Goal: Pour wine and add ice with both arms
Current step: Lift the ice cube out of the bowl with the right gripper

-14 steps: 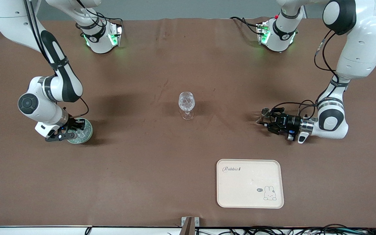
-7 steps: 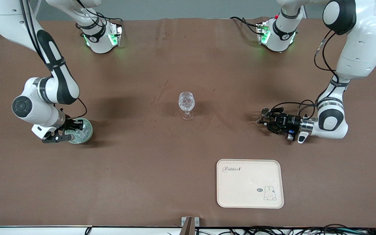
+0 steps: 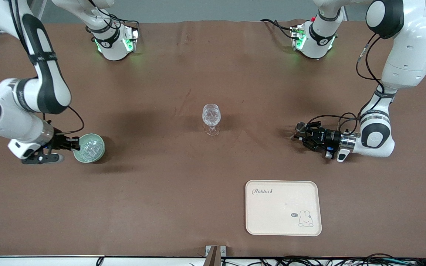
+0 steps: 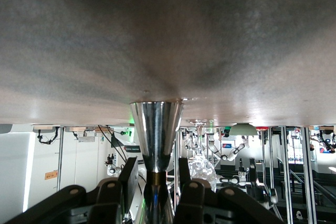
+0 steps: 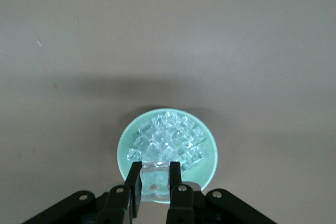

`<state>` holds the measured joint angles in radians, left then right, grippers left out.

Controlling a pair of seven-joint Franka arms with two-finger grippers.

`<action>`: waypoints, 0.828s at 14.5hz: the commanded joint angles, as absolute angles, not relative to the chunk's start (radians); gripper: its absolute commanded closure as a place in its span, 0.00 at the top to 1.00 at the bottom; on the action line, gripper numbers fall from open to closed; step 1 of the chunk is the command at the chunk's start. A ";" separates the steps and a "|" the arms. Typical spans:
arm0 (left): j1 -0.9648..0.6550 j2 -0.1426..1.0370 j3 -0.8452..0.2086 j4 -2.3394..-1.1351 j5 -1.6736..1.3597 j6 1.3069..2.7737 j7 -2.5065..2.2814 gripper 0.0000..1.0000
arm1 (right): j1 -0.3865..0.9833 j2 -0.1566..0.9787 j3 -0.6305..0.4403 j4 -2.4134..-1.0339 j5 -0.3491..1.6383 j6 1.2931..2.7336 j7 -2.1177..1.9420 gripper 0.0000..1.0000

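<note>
One "Rabbit" tray (image 3: 283, 207), right gripper (image 5: 155, 181) jaws pinching ice cube (image 5: 155, 178), left gripper (image 4: 155, 186) jaws closing around metal cup (image 4: 156, 135).

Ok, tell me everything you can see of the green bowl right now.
The green bowl is small, round and pale mint green, with a smooth, glossy-looking rim. It sits upright on the brown table toward the right arm's end, roughly level with the wine glass. It is heaped with ice, clear glinting chunks piled below the rim. The right claw is well above the bowl and rising, its fingers shut on one clear cube. The fingers do not touch the bowl itself.
</note>
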<state>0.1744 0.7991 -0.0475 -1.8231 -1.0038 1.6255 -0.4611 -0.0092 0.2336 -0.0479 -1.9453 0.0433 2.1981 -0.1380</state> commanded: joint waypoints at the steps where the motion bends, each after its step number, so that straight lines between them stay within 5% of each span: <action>1: 0.176 0.769 -0.045 -1.856 -1.025 1.620 -0.446 0.33 | -0.017 0.129 -0.072 -1.935 0.044 2.145 -0.092 0.00; 12: 0.173 0.765 -0.063 -1.841 -1.043 1.620 -0.449 0.01 | -0.046 0.075 -0.063 -1.461 -0.055 1.590 0.020 0.01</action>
